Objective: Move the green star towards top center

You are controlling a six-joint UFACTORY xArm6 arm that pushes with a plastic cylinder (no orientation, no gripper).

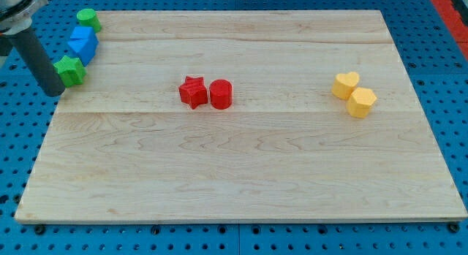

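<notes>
The green star (pixel 71 70) lies at the wooden board's (pixel 241 167) left edge, near the view's top left. My tip (pixel 53 91) is the lower end of a dark rod just left of and slightly below the star, close to it or touching it. A blue block (pixel 82 44) sits just above the star, touching it. A green round block (pixel 88 20) sits above the blue one at the board's top left corner.
A red star (pixel 193 92) and a red cylinder (pixel 221 94) stand side by side near the board's middle. A yellow heart (pixel 345 85) and a yellow hexagon (pixel 361 102) stand together at the right. Blue pegboard surrounds the board.
</notes>
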